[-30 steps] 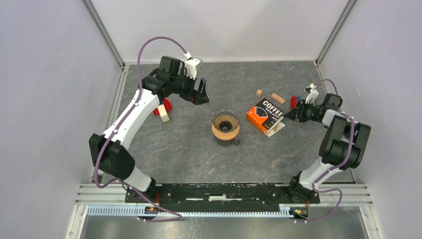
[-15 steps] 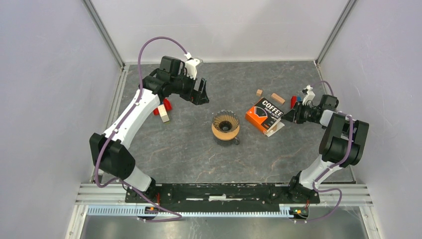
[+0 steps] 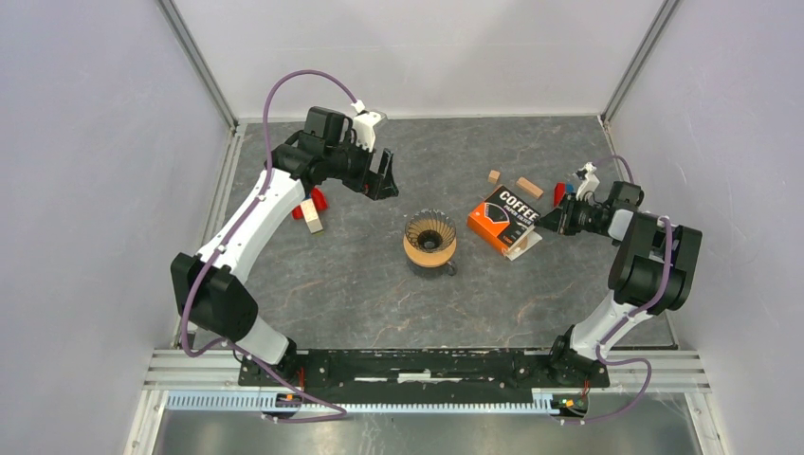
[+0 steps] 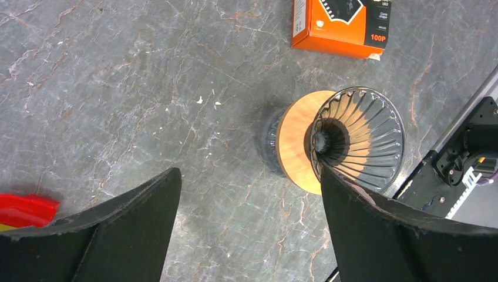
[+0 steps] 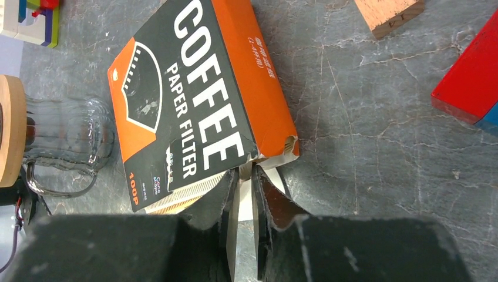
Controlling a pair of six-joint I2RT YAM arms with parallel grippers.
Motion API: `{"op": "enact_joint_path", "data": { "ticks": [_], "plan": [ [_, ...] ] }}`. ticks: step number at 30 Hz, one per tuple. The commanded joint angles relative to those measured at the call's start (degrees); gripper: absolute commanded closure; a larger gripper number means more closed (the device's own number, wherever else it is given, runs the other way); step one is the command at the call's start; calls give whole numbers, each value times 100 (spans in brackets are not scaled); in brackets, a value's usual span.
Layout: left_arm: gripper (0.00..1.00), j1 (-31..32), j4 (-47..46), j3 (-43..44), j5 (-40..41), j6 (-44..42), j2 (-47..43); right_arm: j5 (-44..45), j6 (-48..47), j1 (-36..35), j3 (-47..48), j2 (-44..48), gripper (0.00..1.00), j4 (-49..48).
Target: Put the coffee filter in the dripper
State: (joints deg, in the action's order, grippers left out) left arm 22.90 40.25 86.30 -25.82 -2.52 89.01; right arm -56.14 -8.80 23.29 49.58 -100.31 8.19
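The dripper [image 3: 429, 232], a dark ribbed see-through cone on a tan disc, stands mid-table; it also shows in the left wrist view [image 4: 358, 138]. My left gripper [image 3: 386, 180] hovers open and empty behind and left of it, jaws wide apart [image 4: 249, 170]. The orange coffee box [image 3: 504, 218] lies right of the dripper. White coffee filter paper [image 5: 245, 205] sticks out of its open end [image 3: 527, 248]. My right gripper [image 3: 545, 221] is at that end with its tips [image 5: 245, 170] against the box flap. Its jaws are almost together, with a thin slit between them. Whether they pinch paper is unclear.
Red and tan blocks [image 3: 311, 210] lie under the left arm. Wooden blocks [image 3: 529, 187] and a red-and-blue block [image 3: 559, 194] [image 5: 470, 76] lie behind the box, close to the right gripper. Grey walls enclose the table on three sides.
My right gripper has barely moved and is still at the open end of the box. The left arm, dripper and box have not moved.
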Motion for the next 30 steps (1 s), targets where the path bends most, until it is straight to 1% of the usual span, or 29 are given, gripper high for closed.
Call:
{"op": "enact_joint_path", "data": {
  "ticks": [1, 7, 13, 18, 24, 27, 30],
  "plan": [
    [6, 11, -77, 238, -98, 61, 42, -168, 27, -17, -17, -2, 83, -176],
    [6, 9, -62, 229, -90, 59, 56, -111, -87, 9, 61, 81, 93, -62],
    [6, 12, -66, 229, -89, 55, 68, -89, -135, 53, 147, 130, 100, 50],
    [6, 11, -57, 231, -90, 59, 68, -96, -279, 163, 176, 228, 100, 221],
    [6, 8, -53, 238, -87, 37, 59, -106, -806, 402, 504, 293, 100, 897],
    [6, 12, -52, 247, -92, 39, 71, -75, -856, 416, 496, 326, 96, 904],
    [6, 12, -52, 234, -94, 41, 55, -33, -701, 413, 402, 320, 89, 659]
  ]
}}
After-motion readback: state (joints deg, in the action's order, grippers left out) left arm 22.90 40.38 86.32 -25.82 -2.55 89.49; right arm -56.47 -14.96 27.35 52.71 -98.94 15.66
